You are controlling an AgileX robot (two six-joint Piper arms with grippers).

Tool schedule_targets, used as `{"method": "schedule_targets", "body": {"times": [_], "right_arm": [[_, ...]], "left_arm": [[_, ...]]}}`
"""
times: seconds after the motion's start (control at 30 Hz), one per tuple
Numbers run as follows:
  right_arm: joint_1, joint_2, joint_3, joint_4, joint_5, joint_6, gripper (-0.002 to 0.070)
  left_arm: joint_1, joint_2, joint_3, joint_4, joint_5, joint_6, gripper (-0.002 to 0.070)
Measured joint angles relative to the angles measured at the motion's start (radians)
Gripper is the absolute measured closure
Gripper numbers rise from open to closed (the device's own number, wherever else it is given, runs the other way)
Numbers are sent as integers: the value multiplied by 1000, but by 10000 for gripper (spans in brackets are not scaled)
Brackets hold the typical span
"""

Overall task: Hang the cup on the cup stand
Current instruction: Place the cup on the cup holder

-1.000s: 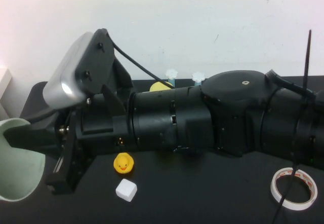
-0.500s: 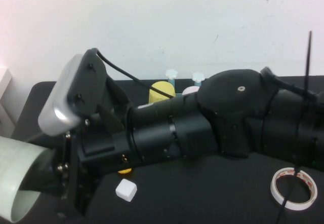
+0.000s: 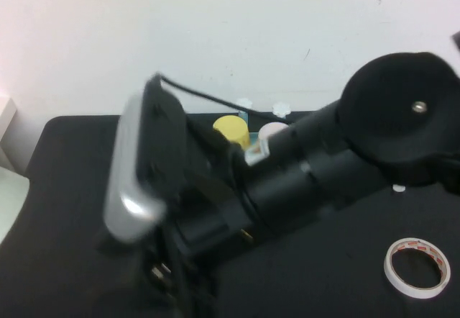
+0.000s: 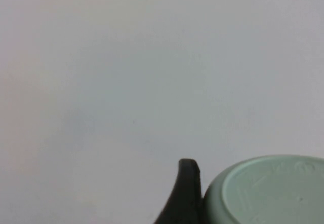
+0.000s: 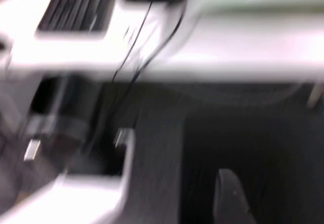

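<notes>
The left gripper (image 4: 202, 203) clasps the cup (image 4: 268, 191) at the table's (image 3: 65, 188) left edge; right gripper's jaws: cannot tell.

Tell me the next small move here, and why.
Probably pull the right gripper, now high above the table at the near left, back toward its own side. Its arm lies across the table in front of the cup stand, while the left gripper holds the cup aloft, base toward the wall. Until that arm clears, the cup seems to have no open path to the pegs.
</notes>
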Motion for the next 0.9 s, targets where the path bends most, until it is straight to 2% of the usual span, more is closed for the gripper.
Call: {"method": "schedule_targets", "body": {"times": [0.13,0.2,0.3,0.4,0.6,0.7,0.9], "right_arm": [[0,-32,0,-248,207,182,365],[0,-38,0,-385,341,281,435],[0,-38,0,-590,473,419,584],[0,-45,8,-801,501,551,647],[-2,-133,128,-1055,480,722,667],[-2,-194,219,-1095,433,783,668],[-2,-305,369,-1110,385,906,670]], "left_arm": [[0,58,-38,0,-7,292,118],[0,104,-61,0,4,439,118],[0,205,-105,0,37,665,118],[0,328,-158,0,81,822,119],[0,618,-304,9,254,892,119],[0,782,-417,13,393,902,119],[-2,1068,-658,22,541,916,120]]}}
